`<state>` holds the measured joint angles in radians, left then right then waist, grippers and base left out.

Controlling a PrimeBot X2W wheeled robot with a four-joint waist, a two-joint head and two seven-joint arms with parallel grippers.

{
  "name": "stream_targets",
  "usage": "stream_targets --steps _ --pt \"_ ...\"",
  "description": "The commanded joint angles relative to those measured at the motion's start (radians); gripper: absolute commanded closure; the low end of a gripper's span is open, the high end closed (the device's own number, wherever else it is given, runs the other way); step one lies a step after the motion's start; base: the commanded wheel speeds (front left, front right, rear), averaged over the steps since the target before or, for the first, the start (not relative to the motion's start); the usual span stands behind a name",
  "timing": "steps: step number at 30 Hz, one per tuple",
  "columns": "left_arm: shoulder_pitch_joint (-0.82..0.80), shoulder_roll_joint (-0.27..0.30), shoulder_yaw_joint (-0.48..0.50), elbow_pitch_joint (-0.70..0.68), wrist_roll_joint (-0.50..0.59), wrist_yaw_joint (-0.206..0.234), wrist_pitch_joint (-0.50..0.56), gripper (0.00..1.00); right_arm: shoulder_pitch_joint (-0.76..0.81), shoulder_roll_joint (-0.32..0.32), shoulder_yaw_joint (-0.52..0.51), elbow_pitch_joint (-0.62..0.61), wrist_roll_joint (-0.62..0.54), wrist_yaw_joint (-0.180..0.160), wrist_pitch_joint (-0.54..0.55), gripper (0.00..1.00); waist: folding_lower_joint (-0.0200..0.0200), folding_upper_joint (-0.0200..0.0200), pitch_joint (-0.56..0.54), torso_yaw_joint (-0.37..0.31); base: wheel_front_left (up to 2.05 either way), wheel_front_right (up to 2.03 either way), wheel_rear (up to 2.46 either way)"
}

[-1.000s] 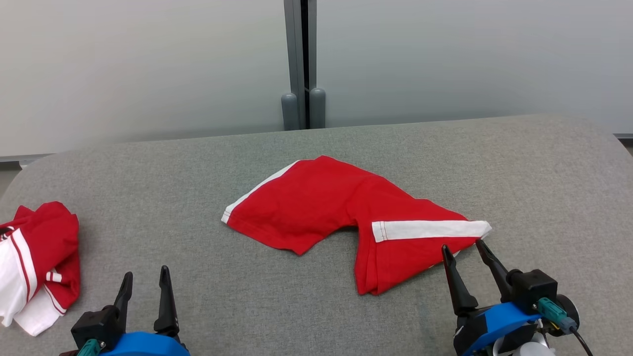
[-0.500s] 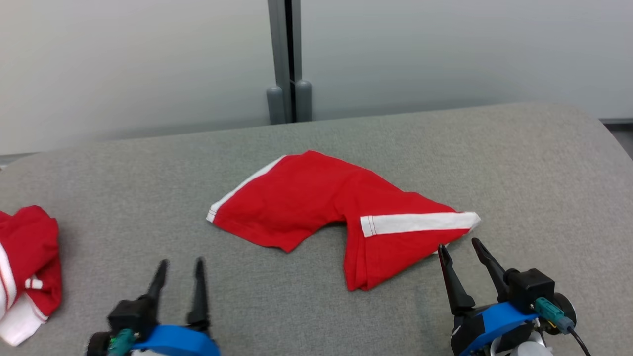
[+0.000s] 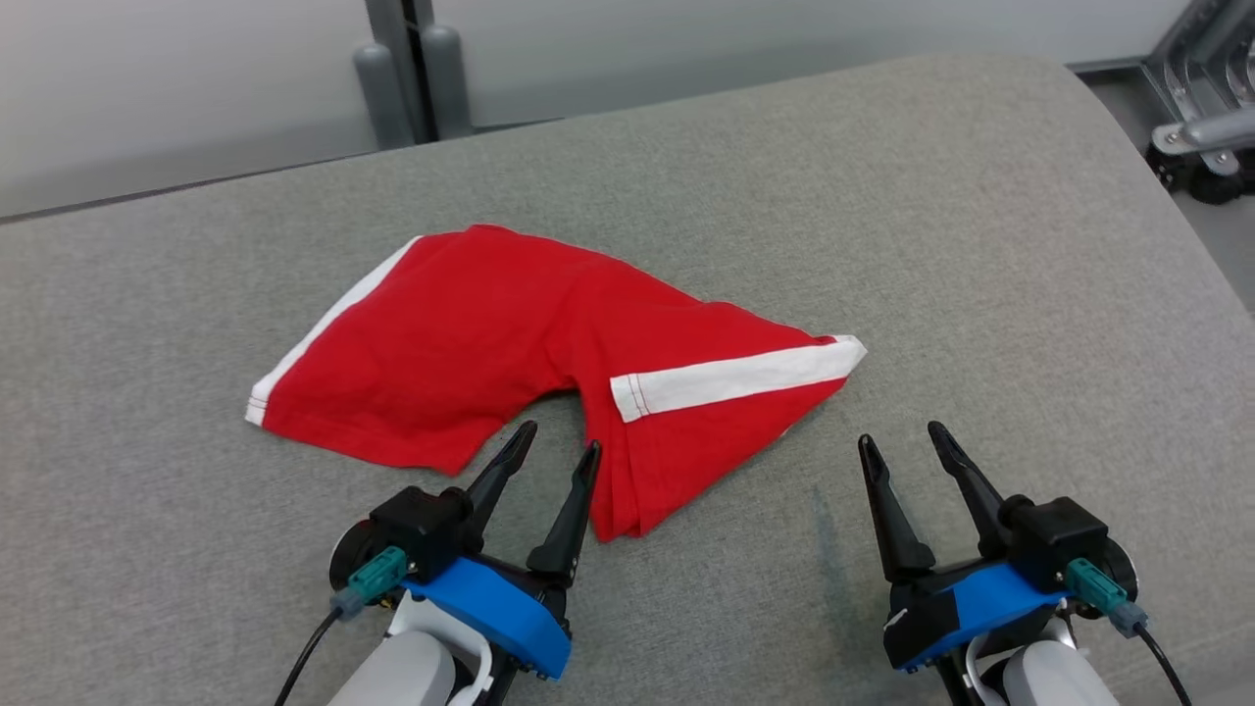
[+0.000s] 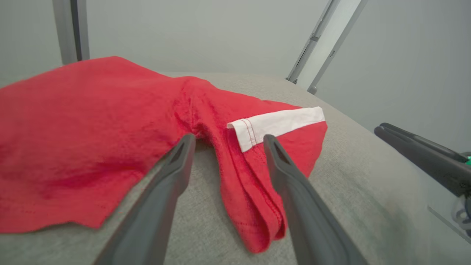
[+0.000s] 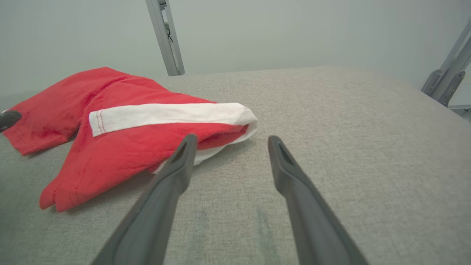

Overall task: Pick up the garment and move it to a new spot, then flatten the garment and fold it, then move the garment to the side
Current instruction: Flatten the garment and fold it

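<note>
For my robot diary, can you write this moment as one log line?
garment: red, lying on gray table | left hand: open, at near edge | right hand: open, beside striped corner | held: nothing

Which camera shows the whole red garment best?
The head view: the entire red garment lies in frame from above. The left wrist view crops one side; the right wrist view sees it low and foreshortened.

Open tabletop [image 3: 980, 245] ahead and right of the right pincer [image 3: 899, 431]; red garment [image 3: 471, 333] lies just ahead of the left pincer [image 3: 561, 434].
</note>
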<state>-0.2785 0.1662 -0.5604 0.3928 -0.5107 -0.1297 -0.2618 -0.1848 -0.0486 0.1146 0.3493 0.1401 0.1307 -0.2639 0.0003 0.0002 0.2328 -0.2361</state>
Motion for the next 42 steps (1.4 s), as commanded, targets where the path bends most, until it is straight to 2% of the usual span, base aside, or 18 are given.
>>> stream_targets --steps 1,11,18,27,33,34,35,36,42 --pt "-0.023 0.011 -0.009 0.007 -0.023 -0.002 -0.005 0.00 -0.012 -0.003 0.004 -0.007 0.004 0.000 -0.001 0.00 -0.0003 -0.0002 0.008 -0.009 0.00 0.00 0.00" --pt "-0.135 0.100 -0.184 0.027 -0.183 -0.002 -0.005 0.00 0.000 -0.003 0.012 -0.051 0.022 0.000 -0.001 0.00 -0.0003 -0.0002 0.072 -0.080 0.00 0.00 0.00" --pt "-0.192 0.138 -0.249 0.054 -0.244 -0.002 -0.005 0.00 0.000 -0.003 0.021 -0.072 0.027 0.000 -0.001 0.00 -0.0003 -0.0002 0.099 -0.104 0.00 0.00 0.00" --pt "-0.226 0.149 -0.281 0.037 -0.277 -0.002 -0.005 0.00 0.011 -0.003 0.026 -0.079 0.032 0.000 -0.001 0.00 -0.0003 -0.0002 0.106 -0.127 0.00 0.00 0.00" --pt "-0.236 0.149 -0.267 0.014 -0.266 -0.002 -0.005 0.00 0.016 -0.003 0.030 -0.077 0.037 0.000 -0.001 0.00 -0.0003 -0.0002 0.105 -0.134 0.00 0.00 0.00" --pt "-0.234 0.150 -0.266 0.013 -0.261 -0.002 -0.005 0.52 0.017 -0.004 0.032 -0.075 0.037 0.000 -0.001 0.00 -0.0003 -0.0002 0.104 -0.135 0.00 0.00 0.00" --pt "-0.233 0.150 -0.264 0.011 -0.256 -0.002 -0.005 0.80 0.017 -0.004 0.032 -0.072 0.039 0.000 -0.001 0.00 -0.0003 -0.0002 0.103 -0.136 0.00 0.00 0.00" --pt "-0.232 0.151 -0.263 0.009 -0.251 -0.002 -0.005 1.00 0.017 -0.003 0.033 -0.071 0.040 0.000 -0.001 0.00 -0.0003 -0.0002 0.102 -0.137 0.00 0.00 0.00" --pt "-0.204 0.144 -0.231 0.001 -0.226 -0.002 -0.005 1.00 0.019 -0.003 0.011 -0.058 0.029 0.000 -0.001 0.00 -0.0003 -0.0002 0.072 -0.111 0.00 0.00 0.00"
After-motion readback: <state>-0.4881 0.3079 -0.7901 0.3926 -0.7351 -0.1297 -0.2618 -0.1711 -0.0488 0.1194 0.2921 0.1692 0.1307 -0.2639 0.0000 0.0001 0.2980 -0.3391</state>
